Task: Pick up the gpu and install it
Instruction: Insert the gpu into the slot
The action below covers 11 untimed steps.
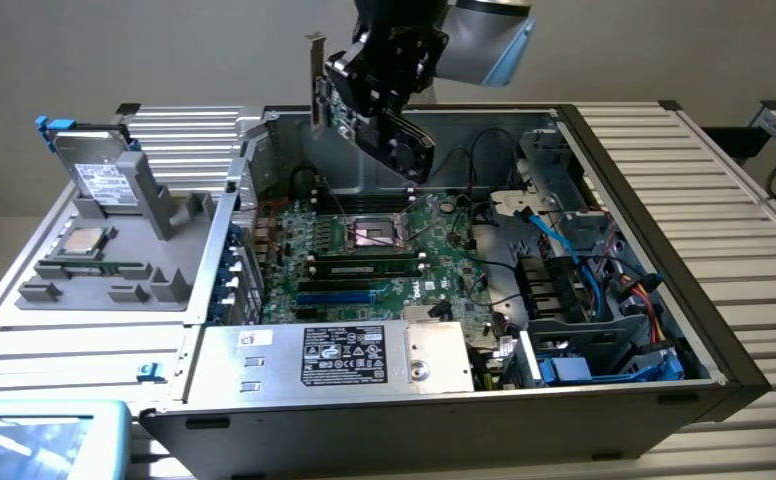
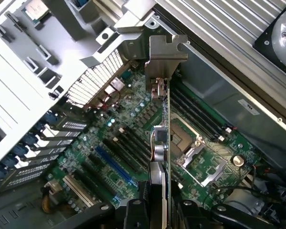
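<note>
Exterior view: the black gripper (image 1: 377,80) is clamped on the gpu (image 1: 395,135), a thin green circuit card with a silver end bracket (image 1: 316,80) and a black cooler. The card hangs tilted above the rear of the open grey metal computer case (image 1: 428,435), clear of the green motherboard (image 1: 361,255) (no contact seen).

Wrist view: the gripper (image 2: 157,205) grips both faces of the gpu (image 2: 158,138), seen edge-on over the motherboard (image 2: 128,148).
</note>
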Each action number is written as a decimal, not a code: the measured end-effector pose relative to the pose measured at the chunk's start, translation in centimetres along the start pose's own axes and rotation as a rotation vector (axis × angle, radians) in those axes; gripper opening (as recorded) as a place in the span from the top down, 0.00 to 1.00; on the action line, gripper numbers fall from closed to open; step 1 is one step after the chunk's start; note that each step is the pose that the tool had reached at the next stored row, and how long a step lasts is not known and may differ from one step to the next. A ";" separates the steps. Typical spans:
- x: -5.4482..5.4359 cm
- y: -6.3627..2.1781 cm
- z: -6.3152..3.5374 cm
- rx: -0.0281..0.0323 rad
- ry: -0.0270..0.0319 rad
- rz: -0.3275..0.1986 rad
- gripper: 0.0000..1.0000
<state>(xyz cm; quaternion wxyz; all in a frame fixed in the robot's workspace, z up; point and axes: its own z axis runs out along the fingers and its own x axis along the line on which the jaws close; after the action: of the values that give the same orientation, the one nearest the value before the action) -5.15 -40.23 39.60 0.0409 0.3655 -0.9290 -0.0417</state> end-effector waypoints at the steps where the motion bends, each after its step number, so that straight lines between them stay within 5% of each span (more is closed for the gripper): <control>1: 0.0 -0.01 0.03 0.0014 0.0014 -0.018 0.72; 11: 0.0 -0.04 0.35 0.0114 0.0188 -0.199 0.72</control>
<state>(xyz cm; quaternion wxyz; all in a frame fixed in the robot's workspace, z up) -5.15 -40.23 39.25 0.0432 0.4565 -0.8879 -0.0368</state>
